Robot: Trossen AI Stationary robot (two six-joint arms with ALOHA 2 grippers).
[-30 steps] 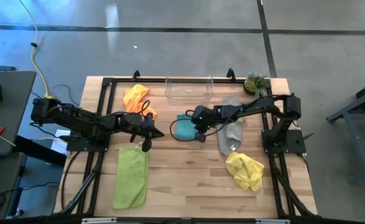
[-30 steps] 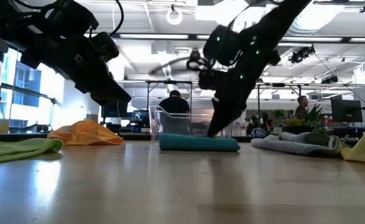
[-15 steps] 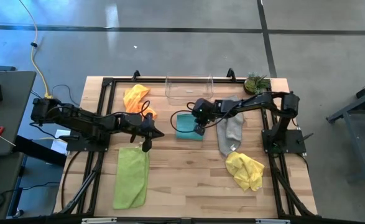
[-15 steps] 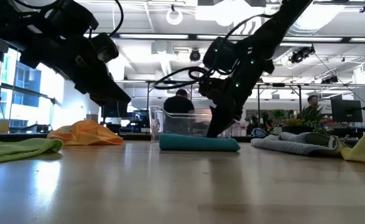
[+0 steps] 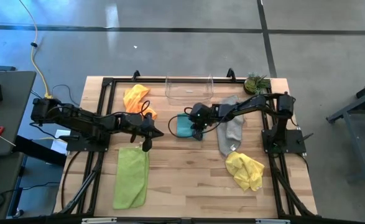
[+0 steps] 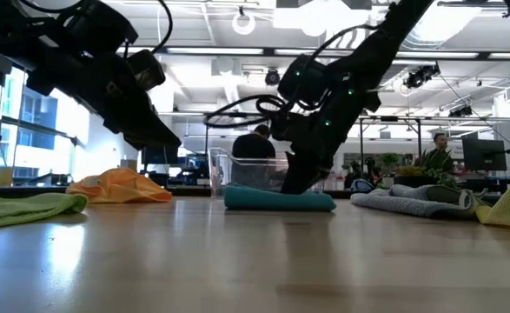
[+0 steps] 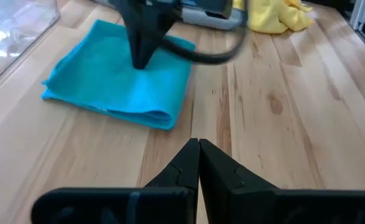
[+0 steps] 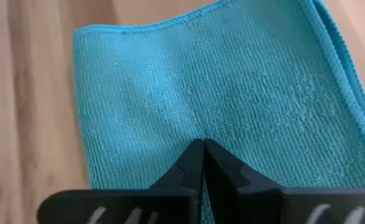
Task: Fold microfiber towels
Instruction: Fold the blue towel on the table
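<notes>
The folded teal towel (image 5: pixel 182 126) lies flat at the table's middle, and my right gripper (image 5: pixel 197 133) stands shut on its top. My left gripper (image 5: pixel 147 145) hangs shut and holding nothing above the far end of the lime green towel (image 5: pixel 131 178), which lies spread out at the near left. An orange towel (image 5: pixel 135 98) is bunched at the far left. The grey towel (image 5: pixel 232 129) lies to the right of the teal one. A crumpled yellow towel (image 5: pixel 244 171) lies at the near right. My right gripper presses its shut fingertips (image 7: pixel 141 61) down on the folded teal towel's top face (image 8: pixel 170 106), toward its right side. The fingers come slanting down from the table's right. The towel lies flat on the table under them.
A clear plastic bin (image 5: pixel 188 88) stands at the far edge behind the teal towel, and a small plant (image 5: pixel 255 82) at the far right corner. Bare wood shows in the near middle of the table (image 5: pixel 188 186). People stand in the room beyond the table.
My right gripper has leaned toward the table's left and sunk a little, with its shut fingertips staying at the teal towel. The towel has kept its place.
</notes>
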